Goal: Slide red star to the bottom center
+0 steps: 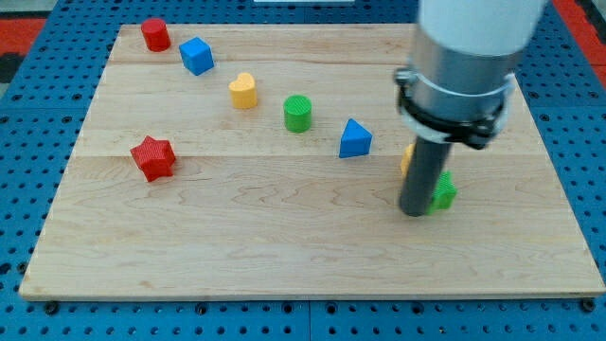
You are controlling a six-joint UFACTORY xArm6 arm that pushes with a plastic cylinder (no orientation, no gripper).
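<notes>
End effector, my tip (415, 212), a bare rod grasping nothing, touches the green block (442, 193) at the desk's (284, 246) right; red star (153, 157) lies well apart, left.

Our tip (415, 212) rests on the wooden board (284, 246) toward the view's right. Tight against it on the view's right sits a green block (443, 193), shape unclear, and just above it a yellow block (406, 157) is mostly hidden behind the rod; both close off those sides. Up and to the view's left of our tip, the blue triangle (355, 139) stands near, with the green cylinder (297, 113), yellow heart (243, 91), blue cube (197, 56) and red cylinder (155, 35) strung diagonally beyond it. Leftward from our tip the board lies open as far as the red star (153, 157). Below our tip, bare wood runs along the whole bottom edge.
</notes>
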